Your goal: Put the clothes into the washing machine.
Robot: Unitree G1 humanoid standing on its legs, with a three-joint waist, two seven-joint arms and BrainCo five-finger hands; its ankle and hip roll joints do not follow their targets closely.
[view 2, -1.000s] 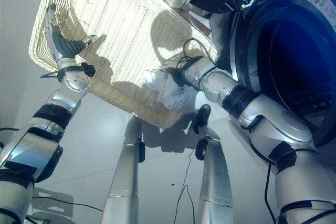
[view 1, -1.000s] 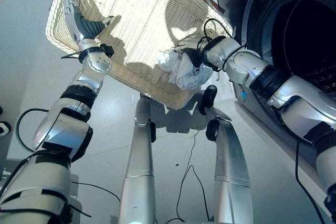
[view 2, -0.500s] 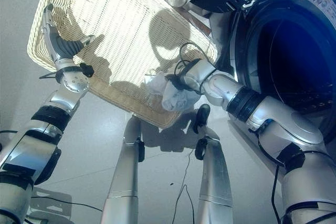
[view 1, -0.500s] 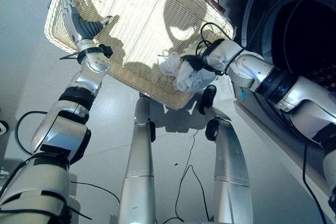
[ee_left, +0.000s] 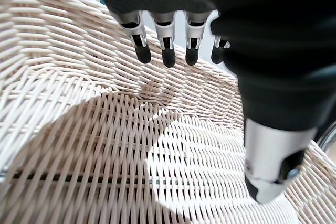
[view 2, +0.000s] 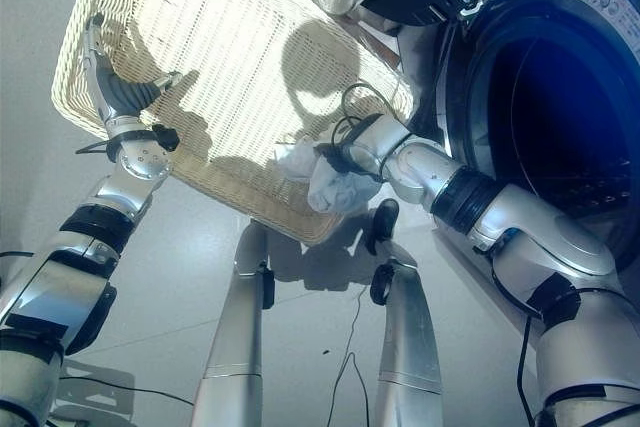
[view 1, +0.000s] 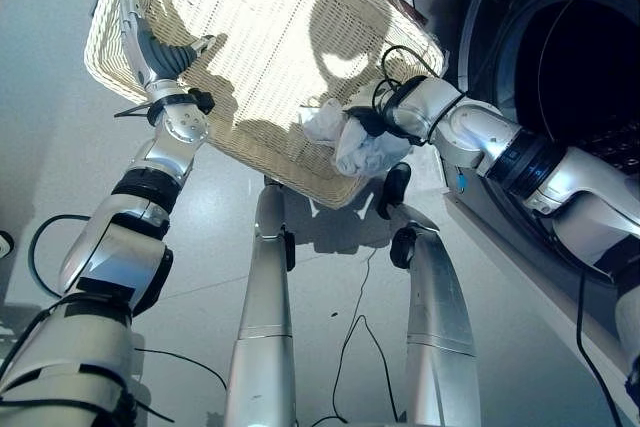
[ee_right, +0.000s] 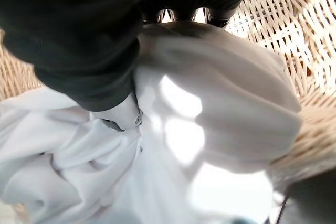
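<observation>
At the near corner of the cream woven wicker basket point(view 1: 250, 37), a crumpled white garment point(view 1: 362, 147) sits bunched against the rim, part of it spilling over the edge. The robot's right hand point(view 1: 368, 121) is buried in it: in the right wrist view the cloth point(ee_right: 210, 129) bulges up between the dark cover and the fingers, which curl over its top, so I read the hand as clenched on the garment. The basket lies on the pale floor, and just beside its right edge stands the front-loading washing machine point(view 2: 545, 97) with its round dark drum open.

The left hand point(view 1: 150, 42) is at the basket's far left side, fingers straight and the thumb point(ee_left: 270, 163) spread away from them, resting over the wicker wall with nothing in it. It looks to be steadying the basket, though I cannot tell whether the fingertips point(ee_left: 168, 59) actually touch the weave.

My reading is that this is the pick-up step: the garment is grasped but not yet lifted clear of the basket. The next move calls for raising it over the rim without snagging, then swinging it right into the drum opening.

The right hand's fingertips are mostly hidden under the cloth, so how secure the hold is stays uncertain. The washer's door and its lower body are cut off by the edge of the eye views, and the drum's inside is too dark to make out.
</observation>
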